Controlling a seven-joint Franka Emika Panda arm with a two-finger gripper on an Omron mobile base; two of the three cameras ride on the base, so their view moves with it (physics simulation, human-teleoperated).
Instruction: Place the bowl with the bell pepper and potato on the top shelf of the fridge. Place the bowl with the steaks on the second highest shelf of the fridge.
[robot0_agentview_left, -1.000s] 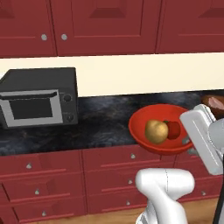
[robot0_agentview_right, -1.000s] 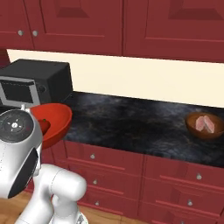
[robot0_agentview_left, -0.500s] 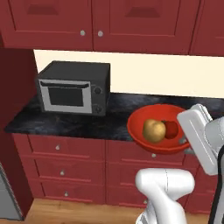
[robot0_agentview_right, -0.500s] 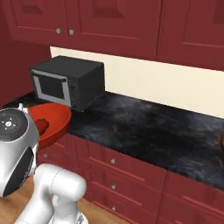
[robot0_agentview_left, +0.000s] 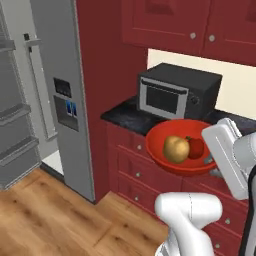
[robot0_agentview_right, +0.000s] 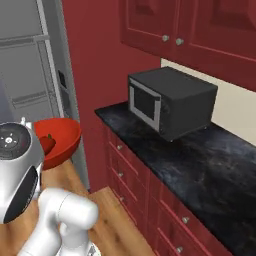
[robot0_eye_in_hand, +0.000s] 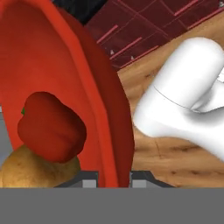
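1. The bowl with the bell pepper and potato (robot0_agentview_left: 179, 150) is off the worktop (robot0_agentview_right: 200, 160), carried in the air in front of the red drawers, roughly level.
2. Inside it the potato (robot0_agentview_left: 175, 148) and the bell pepper (robot0_agentview_left: 195, 147) sit touching, side by side near the middle.
3. The end effector (robot0_eye_in_hand: 113, 178) is clamped on the bowl's rim, one fingertip inside the wall and one outside, as the hand view shows.
4. The fridge (robot0_agentview_left: 47, 90) stands to the left with a door swung open; grey door racks show at the far left, but its shelves I can't make out from here.
5. Risk as I see it: a one-sided rim pinch lets the bowl tip or slip, spilling both vegetables.
6. The microwave (robot0_agentview_left: 177, 92) and cabinet corner are near; a wide swing could clip them.
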